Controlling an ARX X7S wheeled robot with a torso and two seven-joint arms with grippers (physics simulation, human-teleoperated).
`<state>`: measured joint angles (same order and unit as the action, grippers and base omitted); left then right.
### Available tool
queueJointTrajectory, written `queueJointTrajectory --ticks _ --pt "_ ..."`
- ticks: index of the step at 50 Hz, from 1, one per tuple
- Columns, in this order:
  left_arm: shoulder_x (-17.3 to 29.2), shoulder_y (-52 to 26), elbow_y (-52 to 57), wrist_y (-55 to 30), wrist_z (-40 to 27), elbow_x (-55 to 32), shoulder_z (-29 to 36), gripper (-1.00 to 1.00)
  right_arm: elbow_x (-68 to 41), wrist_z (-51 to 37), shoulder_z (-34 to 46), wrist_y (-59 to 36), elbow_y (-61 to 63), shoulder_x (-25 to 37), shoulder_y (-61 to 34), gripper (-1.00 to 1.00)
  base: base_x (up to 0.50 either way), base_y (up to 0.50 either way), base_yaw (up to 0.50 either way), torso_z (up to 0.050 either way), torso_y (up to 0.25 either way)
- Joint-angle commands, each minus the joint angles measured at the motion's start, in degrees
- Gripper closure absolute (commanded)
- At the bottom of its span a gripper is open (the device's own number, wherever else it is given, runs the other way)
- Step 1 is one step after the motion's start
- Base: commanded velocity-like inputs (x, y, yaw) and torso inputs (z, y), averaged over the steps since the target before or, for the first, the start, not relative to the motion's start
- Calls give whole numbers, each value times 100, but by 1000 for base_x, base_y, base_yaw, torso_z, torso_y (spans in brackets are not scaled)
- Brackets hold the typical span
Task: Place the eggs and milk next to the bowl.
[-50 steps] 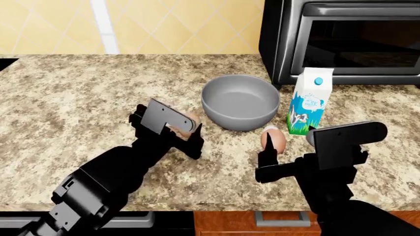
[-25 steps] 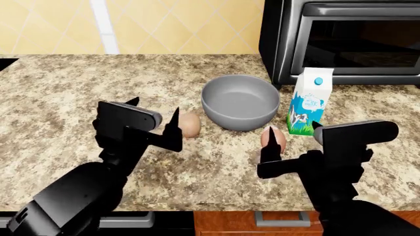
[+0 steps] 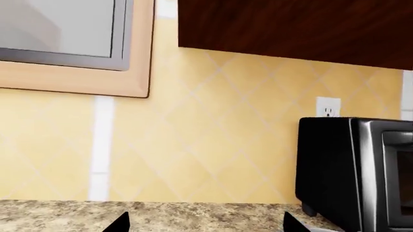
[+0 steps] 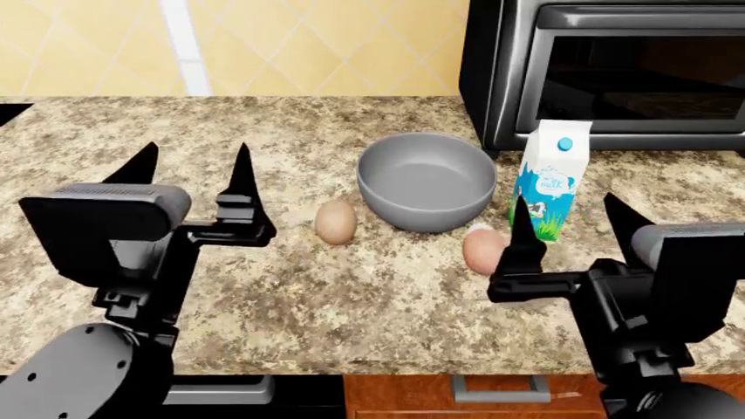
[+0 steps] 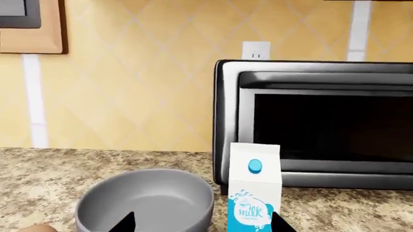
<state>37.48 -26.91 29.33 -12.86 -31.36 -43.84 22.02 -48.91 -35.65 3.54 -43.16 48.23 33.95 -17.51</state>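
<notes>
The grey bowl [image 4: 425,179] stands on the granite counter [image 4: 174,122]. The milk [image 4: 550,182] stands upright just right of it, touching nothing. One tan egg [image 4: 335,222] lies left of the bowl, and another egg [image 4: 483,250] lies in front, between bowl and carton. My left gripper [image 4: 194,168] is open and empty, raised well left of the left egg. My right gripper [image 4: 570,216] is open and empty, raised near the right egg and carton. The right wrist view shows the bowl [image 5: 145,203], the milk [image 5: 255,193] and an egg's edge [image 5: 37,228]. The left wrist view shows only a sliver of the bowl's rim.
A black toaster oven [image 4: 617,70] stands at the back right behind the carton, and also shows in the left wrist view [image 3: 355,174] and the right wrist view [image 5: 322,121]. A yellow tiled wall [image 4: 291,44] backs the counter. The counter's front edge runs below my arms.
Both grippers have lifted and drawn back from the eggs. The left gripper moved left and up, leaving its egg lying beside the bowl. The right gripper rose away from the right egg.
</notes>
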Motion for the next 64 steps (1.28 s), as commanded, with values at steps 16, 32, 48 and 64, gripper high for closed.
queueJointTrajectory --ticks 16,32,48,64 --pt "115 655 902 1097 -107 -317 -837 -100 425 189 -696 1255 827 -9 744 -100 0 0 0 0 0" --pt "189 1079 1458 1767 -34 -562 -1345 -100 717 446 -914 2158 1085 -78 1200 -100 0 0 0 0 0" --pt "135 1397 1783 2302 51 -625 -1692 -100 1096 83 -426 3553 1153 597 1575 -100 0 0 0 0 0" --pt "118 1718 2098 2728 177 -666 -1941 -100 1529 -552 78 4890 1140 1370 1924 -100 0 0 0 0 0"
